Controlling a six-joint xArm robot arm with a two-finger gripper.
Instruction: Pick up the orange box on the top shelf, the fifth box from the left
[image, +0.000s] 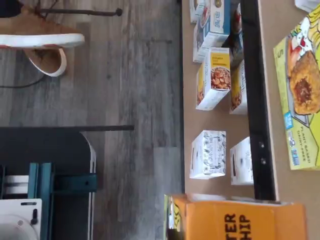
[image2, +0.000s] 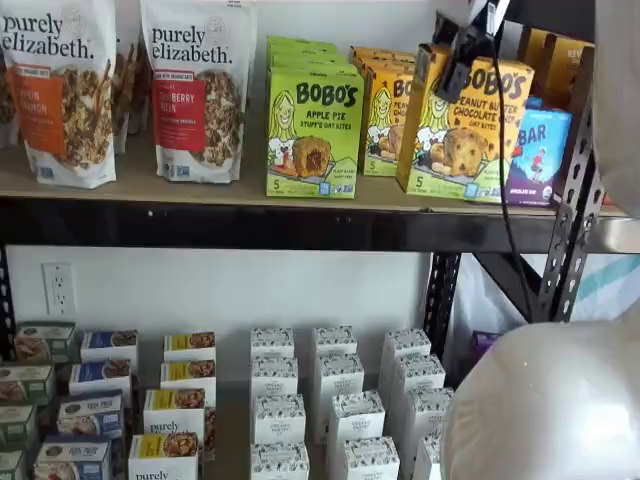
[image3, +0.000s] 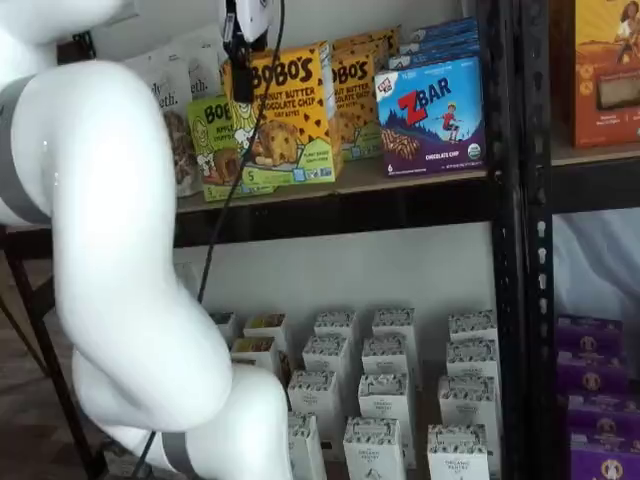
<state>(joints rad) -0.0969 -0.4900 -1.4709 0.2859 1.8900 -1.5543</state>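
Observation:
The orange box (image2: 467, 125) stands at the front edge of the top shelf (image2: 200, 195), pulled forward of the same-printed boxes behind it and slightly tilted. My gripper (image2: 452, 72) comes down from above and is shut on the box's upper left corner, black fingers against the cardboard. In a shelf view the same grip shows with the gripper (image3: 241, 82) on the orange box (image3: 285, 115), a cable hanging beside it. The wrist view shows one orange face of the box (image: 240, 220) close up.
A lime-green Apple Pie box (image2: 314, 130) stands left of the orange one, a blue Zbar box (image3: 432, 115) to its right, granola bags (image2: 60, 90) further left. Black uprights (image2: 575, 200) frame the shelf. Small white boxes (image2: 340, 400) fill the lower level. My white arm (image3: 120, 250) fills the foreground.

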